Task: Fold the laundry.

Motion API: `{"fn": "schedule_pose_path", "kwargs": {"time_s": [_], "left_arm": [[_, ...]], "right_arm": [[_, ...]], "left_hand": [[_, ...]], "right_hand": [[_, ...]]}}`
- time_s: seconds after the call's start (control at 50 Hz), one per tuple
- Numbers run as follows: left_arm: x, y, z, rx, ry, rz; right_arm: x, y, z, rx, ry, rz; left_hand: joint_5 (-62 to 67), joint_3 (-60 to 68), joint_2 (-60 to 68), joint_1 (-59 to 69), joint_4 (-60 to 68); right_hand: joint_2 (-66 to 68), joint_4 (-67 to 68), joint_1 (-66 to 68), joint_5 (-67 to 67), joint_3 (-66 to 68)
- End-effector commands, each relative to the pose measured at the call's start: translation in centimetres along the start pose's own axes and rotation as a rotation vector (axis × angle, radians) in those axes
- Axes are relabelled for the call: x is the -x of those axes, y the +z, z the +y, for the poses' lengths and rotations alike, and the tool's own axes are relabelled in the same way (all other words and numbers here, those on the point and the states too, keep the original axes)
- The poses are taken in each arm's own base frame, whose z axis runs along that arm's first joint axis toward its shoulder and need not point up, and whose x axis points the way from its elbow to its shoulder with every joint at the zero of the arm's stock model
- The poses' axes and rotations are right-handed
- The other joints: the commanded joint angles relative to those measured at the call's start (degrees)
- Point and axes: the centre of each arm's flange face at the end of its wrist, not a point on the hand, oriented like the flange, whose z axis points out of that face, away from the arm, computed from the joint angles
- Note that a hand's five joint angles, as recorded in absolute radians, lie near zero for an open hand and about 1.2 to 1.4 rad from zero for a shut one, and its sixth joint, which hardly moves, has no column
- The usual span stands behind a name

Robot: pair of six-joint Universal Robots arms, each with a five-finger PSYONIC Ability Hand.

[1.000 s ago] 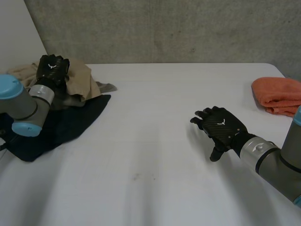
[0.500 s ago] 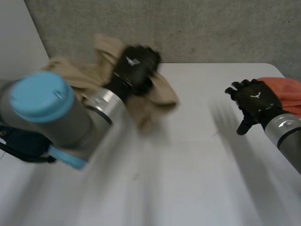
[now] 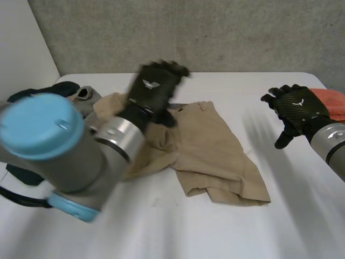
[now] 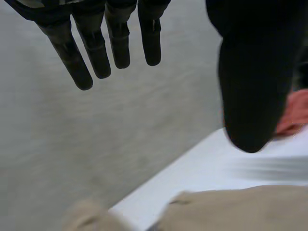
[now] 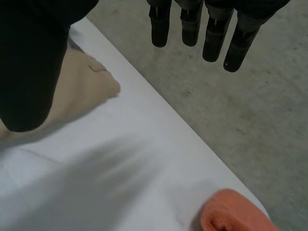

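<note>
tan shorts (image 3: 215, 156): long axis upper-left to lower-right | my left hand (image 3: 153, 89): spread, empty, over upper-left end | my right hand (image 3: 294, 108): spread, farther

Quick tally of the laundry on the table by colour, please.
Tan: 1, the tan shorts, spread mid-table.
Navy: 1, the dark navy garment.
Orange: 1, the orange towel.
Grey: 1, a greyish piece beside the navy one; I cannot tell whether it is separate.
Total: 3 sure, 4 at most.
</note>
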Motion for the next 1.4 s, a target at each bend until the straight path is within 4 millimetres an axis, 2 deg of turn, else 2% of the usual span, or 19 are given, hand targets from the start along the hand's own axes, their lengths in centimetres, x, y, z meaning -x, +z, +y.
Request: {"fn": "schedule_pose_path", "kwargs": {"time_s": [0.02, 0.1, 0.16, 0.22, 0.36, 0.5, 0.58, 0.62, 0.66, 0.68, 0.72, 0.88, 1.0, 1.12, 1.14, 1.22, 1.28, 1.32, 1.4], "left_arm": [[6.6, -0.4, 1.1, 0.101, 0.063, -0.268], [7.5, -1.1, 3.6, 0.226, 0.075, -0.299], [7.1, -2.1, 6.0, 0.342, 0.058, -0.286], [6.5, -3.1, 7.5, 0.406, 0.051, -0.269], [5.8, -4.1, 9.2, 0.462, 0.044, -0.249], [4.7, -3.7, 11.3, 0.501, 0.043, -0.215], [4.6, -3.2, 12.5, 0.520, 0.043, -0.210], [4.5, -2.9, 13.0, 0.525, 0.043, -0.207], [4.5, -2.7, 12.9, 0.520, 0.044, -0.207], [4.6, -2.6, 12.8, 0.514, 0.044, -0.208], [4.5, -2.5, 12.7, 0.506, 0.045, -0.207], [4.8, -1.6, 11.7, 0.456, 0.068, -0.216], [6.2, -0.6, 10.9, 0.419, 0.069, -0.249], [9.5, 0.2, 8.8, 0.357, 0.069, -0.327], [9.8, 0.1, 8.3, 0.347, 0.069, -0.335], [10.1, 0.1, 6.7, 0.307, 0.063, -0.349], [10.2, 0.0, 5.7, 0.283, 0.066, -0.356], [10.5, -0.1, 4.6, 0.259, 0.070, -0.369], [10.9, -0.7, 3.4, 0.236, 0.073, -0.381]], "right_arm": [[0.6, -0.2, -1.2, 0.020, 0.012, -0.128], [2.2, -0.1, -1.1, 0.092, 0.057, -0.228], [5.4, 0.0, -1.3, 0.141, 0.071, -0.344], [7.2, 0.2, -0.5, 0.193, 0.076, -0.399], [8.6, 0.9, 1.8, 0.266, 0.077, -0.425], [8.8, 0.8, 2.2, 0.278, 0.084, -0.431], [8.9, 0.7, 2.2, 0.283, 0.093, -0.433], [8.9, 0.5, 2.2, 0.287, 0.096, -0.437], [8.9, 0.4, 2.2, 0.286, 0.098, -0.440], [9.0, 0.3, 2.2, 0.292, 0.100, -0.443], [9.1, 0.1, 2.3, 0.300, 0.097, -0.446], [9.2, -1.8, 2.2, 0.367, 0.125, -0.481], [9.9, -4.4, 0.8, 0.409, 0.166, -0.564], [13.4, -7.1, -1.3, 0.376, 0.204, -0.720], [14.6, -7.8, -1.8, 0.373, 0.228, -0.757], [17.6, -8.8, -3.7, 0.318, 0.299, -0.815], [20.1, -9.0, -5.7, 0.224, 0.346, -0.853], [20.8, -8.9, -6.5, 0.190, 0.367, -0.856], [22.2, -7.8, -6.4, 0.202, 0.433, -0.874]], "left_hand": [[2.5, 1.2, 1.4, 0.7, 1.8], [4.0, 2.7, 2.9, 2.2, 3.4], [5.0, 3.7, 3.9, 3.2, 4.4], [5.5, 4.2, 4.4, 3.7, 4.9], [8.4, 7.1, 7.3, 6.6, 7.7], [11.8, 10.5, 10.6, 10.0, 11.1], [18.6, 17.3, 17.5, 16.9, 18.0], [29.2, 27.9, 28.1, 27.4, 28.6], [37.8, 36.5, 36.7, 36.0, 37.1], [49.5, 48.2, 48.4, 47.7, 48.8], [60.6, 59.3, 59.5, 58.9, 60.0], [60.7, 59.4, 59.6, 58.9, 60.0], [60.7, 59.4, 59.6, 58.9, 60.0], [60.7, 59.4, 59.6, 58.9, 60.0], [53.6, 52.3, 52.4, 51.8, 52.9], [42.8, 41.5, 41.7, 41.0, 42.1], [37.0, 35.7, 35.9, 35.2, 36.3], [36.3, 35.0, 35.2, 34.5, 35.7], [35.7, 34.4, 34.5, 33.9, 35.0]], "right_hand": [[-2.6, -3.5, -1.5, -3.9, -2.2], [-2.6, -3.5, -1.5, -3.9, -2.2], [-2.6, -3.5, -1.5, -3.9, -2.2], [-2.1, -3.0, -0.9, -3.3, -1.6], [3.8, 2.9, 5.0, 2.6, 4.2], [13.4, 12.5, 14.5, 12.2, 13.8], [27.4, 26.5, 28.5, 26.1, 27.8], [40.6, 39.7, 41.8, 39.4, 41.0], [52.7, 51.8, 53.8, 51.5, 53.1], [66.3, 65.4, 67.4, 65.0, 66.7], [67.4, 66.5, 68.5, 66.1, 67.8], [67.4, 66.5, 68.5, 66.1, 67.8], [67.4, 66.5, 68.5, 66.1, 67.8], [67.4, 66.5, 68.5, 66.1, 67.8], [67.4, 66.5, 68.5, 66.1, 67.8], [67.4, 66.5, 68.5, 66.1, 67.8], [67.4, 66.5, 68.5, 66.1, 67.8], [67.4, 66.5, 68.5, 66.1, 67.8], [67.4, 66.5, 68.5, 66.1, 67.8]]}}
